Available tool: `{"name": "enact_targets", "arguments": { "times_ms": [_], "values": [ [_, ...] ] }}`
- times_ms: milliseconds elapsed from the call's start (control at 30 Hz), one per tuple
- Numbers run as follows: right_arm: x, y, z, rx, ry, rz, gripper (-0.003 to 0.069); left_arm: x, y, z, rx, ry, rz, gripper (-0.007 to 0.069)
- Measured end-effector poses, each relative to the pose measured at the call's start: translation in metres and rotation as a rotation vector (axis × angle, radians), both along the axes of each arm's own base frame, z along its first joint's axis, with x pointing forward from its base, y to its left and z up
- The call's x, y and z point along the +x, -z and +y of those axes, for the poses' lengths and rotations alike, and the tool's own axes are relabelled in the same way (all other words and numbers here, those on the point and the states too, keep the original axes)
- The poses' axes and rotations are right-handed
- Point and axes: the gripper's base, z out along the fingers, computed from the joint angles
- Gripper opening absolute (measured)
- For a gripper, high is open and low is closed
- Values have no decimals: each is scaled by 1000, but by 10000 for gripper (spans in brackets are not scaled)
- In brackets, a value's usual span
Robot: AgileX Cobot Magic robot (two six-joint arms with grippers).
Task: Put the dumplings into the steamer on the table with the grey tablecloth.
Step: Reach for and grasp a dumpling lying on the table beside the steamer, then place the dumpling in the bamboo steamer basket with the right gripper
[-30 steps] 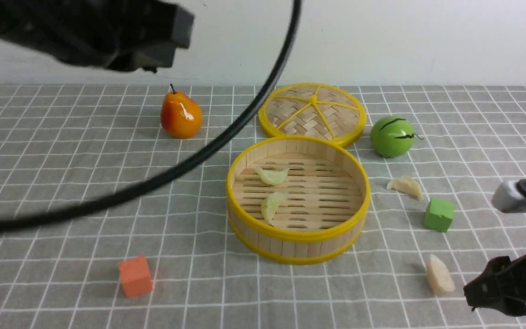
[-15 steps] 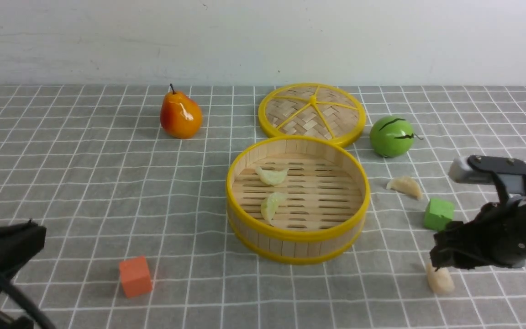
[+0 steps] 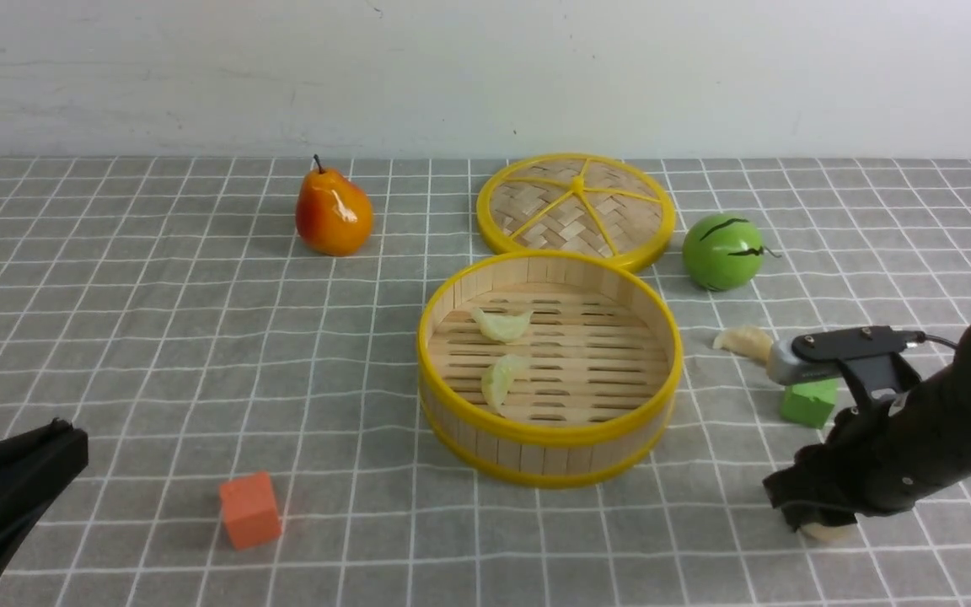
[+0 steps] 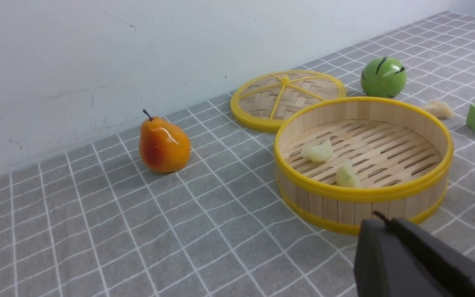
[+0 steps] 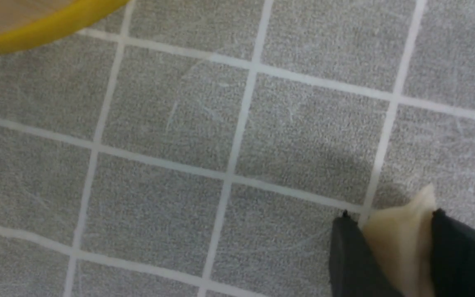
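Note:
The steamer (image 3: 549,434) stands mid-table on the grey tablecloth (image 3: 157,337) with two pale green dumplings (image 3: 502,324) (image 3: 502,379) on its slats; the left wrist view shows them too (image 4: 318,152) (image 4: 346,175). One cream dumpling (image 3: 743,341) lies right of the steamer. My right gripper (image 3: 814,514) is low at the front right, its fingers pressed on both sides of the other cream dumpling (image 5: 402,243), which rests on the cloth. My left gripper (image 3: 64,434) is shut and empty at the front left, also seen in the left wrist view (image 4: 379,220).
The woven lid (image 3: 576,206) lies behind the steamer. An orange pear (image 3: 334,215) stands back left, a green round fruit (image 3: 723,251) back right. A green cube (image 3: 807,403) sits just behind my right arm. An orange cube (image 3: 249,508) sits front left.
My left arm swung from high near the front camera down to the front left corner. My right gripper moved left and came down around the front cream dumpling.

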Motion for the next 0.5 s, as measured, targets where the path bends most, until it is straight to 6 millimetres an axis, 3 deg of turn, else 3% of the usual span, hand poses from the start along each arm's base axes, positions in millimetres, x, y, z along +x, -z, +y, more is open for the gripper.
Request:
{"name": "enact_targets", "arguments": {
  "times_ms": [133,300,333,367,433,500],
  "values": [
    [4,-12,6,41,-9,47,234,0,1,0,2,0,0,-14],
    [25,-63,32,163,-58,4,234,0,-2,-1,-14,15,-26,-14],
    [37,-88,50,195,-115,-70,234,0,-4,-2,-24,23,-42,-14],
    [44,-101,61,206,-153,-113,234,-1,-5,-2,-27,26,-48,-14],
    [57,-115,83,219,-216,-180,234,-1,-6,-3,-32,32,-59,-14],
    [76,-115,103,226,-250,-234,234,-1,-6,-3,-33,34,-63,-14]
  ]
}}
